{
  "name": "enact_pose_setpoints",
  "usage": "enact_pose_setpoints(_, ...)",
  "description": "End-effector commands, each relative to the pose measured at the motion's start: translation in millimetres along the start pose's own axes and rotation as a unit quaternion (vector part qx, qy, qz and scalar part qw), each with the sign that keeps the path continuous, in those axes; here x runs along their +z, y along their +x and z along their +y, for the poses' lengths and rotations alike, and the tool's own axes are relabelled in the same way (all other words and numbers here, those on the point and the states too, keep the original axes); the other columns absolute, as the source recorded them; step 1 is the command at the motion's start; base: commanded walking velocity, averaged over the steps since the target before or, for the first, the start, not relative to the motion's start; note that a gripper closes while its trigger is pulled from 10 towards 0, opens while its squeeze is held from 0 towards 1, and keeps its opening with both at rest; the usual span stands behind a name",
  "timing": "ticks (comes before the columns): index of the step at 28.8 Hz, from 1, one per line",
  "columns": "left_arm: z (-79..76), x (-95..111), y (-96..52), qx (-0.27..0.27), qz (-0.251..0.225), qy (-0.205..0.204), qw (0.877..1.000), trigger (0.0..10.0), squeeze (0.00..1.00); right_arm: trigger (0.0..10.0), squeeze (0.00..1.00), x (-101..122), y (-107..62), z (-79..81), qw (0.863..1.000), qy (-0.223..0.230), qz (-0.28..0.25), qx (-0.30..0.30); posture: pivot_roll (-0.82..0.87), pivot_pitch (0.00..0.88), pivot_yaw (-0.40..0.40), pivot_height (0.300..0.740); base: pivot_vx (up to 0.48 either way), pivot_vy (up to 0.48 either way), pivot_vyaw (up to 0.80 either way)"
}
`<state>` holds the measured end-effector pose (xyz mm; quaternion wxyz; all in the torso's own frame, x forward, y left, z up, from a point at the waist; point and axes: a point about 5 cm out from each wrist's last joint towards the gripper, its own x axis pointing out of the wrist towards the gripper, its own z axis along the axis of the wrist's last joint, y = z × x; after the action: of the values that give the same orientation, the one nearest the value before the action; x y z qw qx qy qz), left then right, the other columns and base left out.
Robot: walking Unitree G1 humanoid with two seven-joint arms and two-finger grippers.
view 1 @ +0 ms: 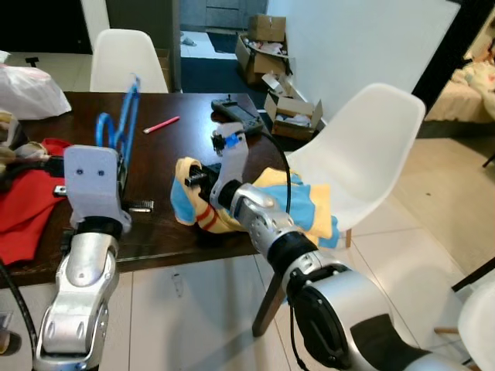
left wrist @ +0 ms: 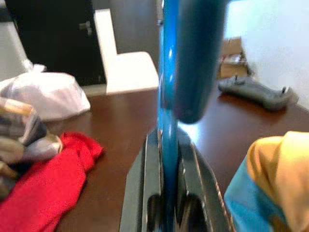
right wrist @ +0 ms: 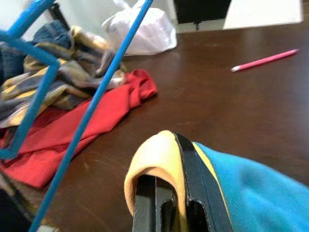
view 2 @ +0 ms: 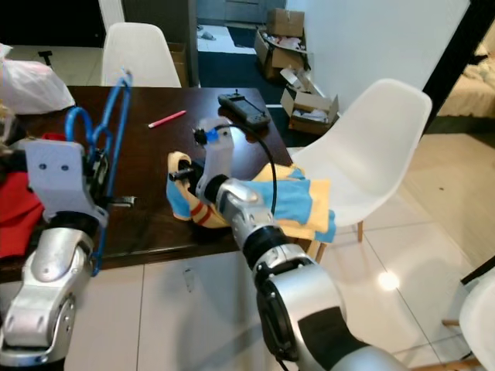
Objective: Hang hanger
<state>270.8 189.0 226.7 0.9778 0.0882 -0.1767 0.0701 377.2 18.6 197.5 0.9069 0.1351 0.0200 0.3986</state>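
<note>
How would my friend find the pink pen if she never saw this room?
Look at the dark brown table, then toward its far side near the white chair. The pen lies alone on bare wood, between the blue hanger and the black remote. It's the only thin pink stick.

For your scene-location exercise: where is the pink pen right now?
The pink pen lies on the dark table, toward its far side, between the blue hanger in the left claw and the black handheld device.
</note>
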Motion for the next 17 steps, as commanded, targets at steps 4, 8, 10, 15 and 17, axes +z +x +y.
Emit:
enact_pose_setpoints(4,-15.6,-26.6,-8.0,-0.039,0.058,0.004,0.998,10.0,0.00,10.0,0.00,-9.2,-3.7,-3.6,1.000,0.011,0.012,-0.009,0.13,0.089,-0.118,0.740,0.000,0.000,0.50)
enact_pose_setpoints(8,-21.0,-35.3,-11.2,-0.048,0.077,0.000,0.996,10.0,0.00,10.0,0.00,-17.5,-6.1,-4.7,0.999,0.009,0.029,-0.015,0.13,0.089,-0.118,0.740,0.000,0.000,0.50)
enact_pose_setpoints(10,-21.0,-35.3,-11.2,-0.048,0.077,0.000,0.996,10.0,0.00,10.0,0.00,-17.5,-6.1,-4.7,0.999,0.009,0.029,-0.015,0.13,0.089,-0.118,0.740,0.000,0.000,0.50)
enact_pose_setpoints(15,-26.6,-41.1,-12.0,-0.055,0.088,-0.001,0.995,10.0,0.00,10.0,0.00,-32.4,-10.7,-6.0,0.998,0.007,0.064,-0.017,0.11,0.087,-0.106,0.740,0.000,0.000,0.58)
enact_pose_setpoints(17,-27.9,-42.2,-11.7,-0.058,0.090,0.000,0.994,10.0,0.00,10.0,0.00,-36.6,-11.2,-3.7,0.997,0.009,0.072,-0.007,0.11,0.083,-0.103,0.740,0.000,0.000,0.61)
